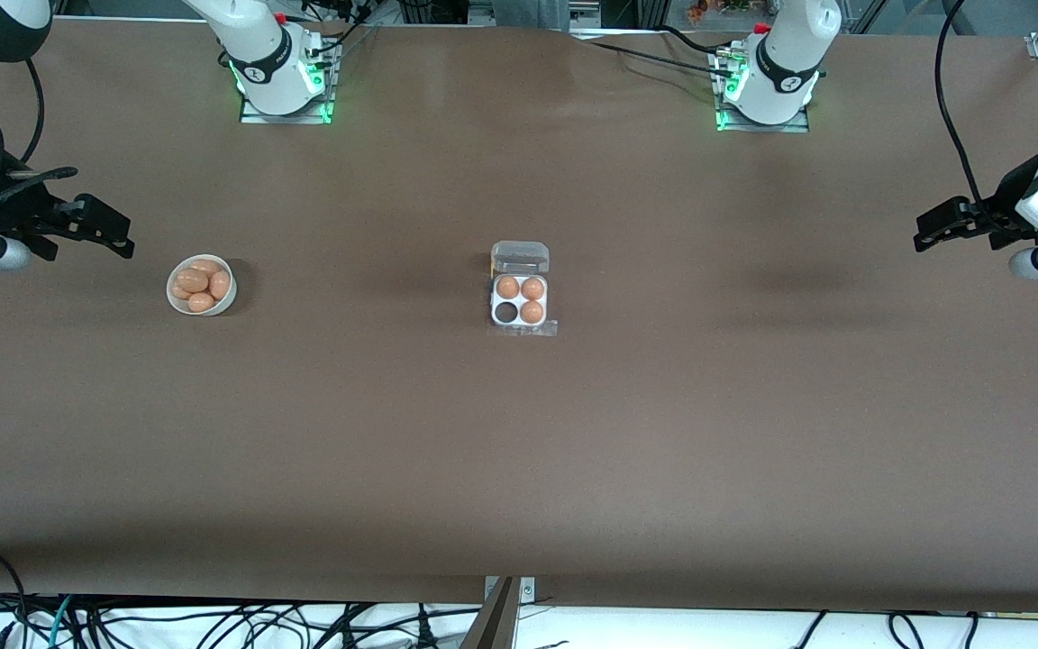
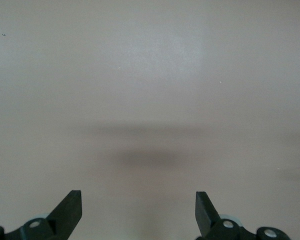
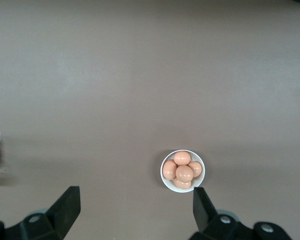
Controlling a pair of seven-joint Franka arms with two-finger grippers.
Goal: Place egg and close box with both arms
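Eggs (image 1: 201, 287) in bowl (image 1: 173, 298) well apart from right gripper (image 1: 109, 233) jaws, spread wide, box (image 1: 520, 300) lid up, left gripper (image 1: 933, 230) jaws spread

No text or label can be read.

Brown bench (image 1: 519, 451), wide and matte, and just two things sitting on it. Toward the right arm's end there's a round white bowl (image 1: 172, 297) piled with brown eggs (image 1: 201, 285). Near the middle, well apart from the bowl, rests the box (image 1: 520, 286), its clear lid (image 1: 520, 257) flipped open and lying flat on the side farther from the front camera.
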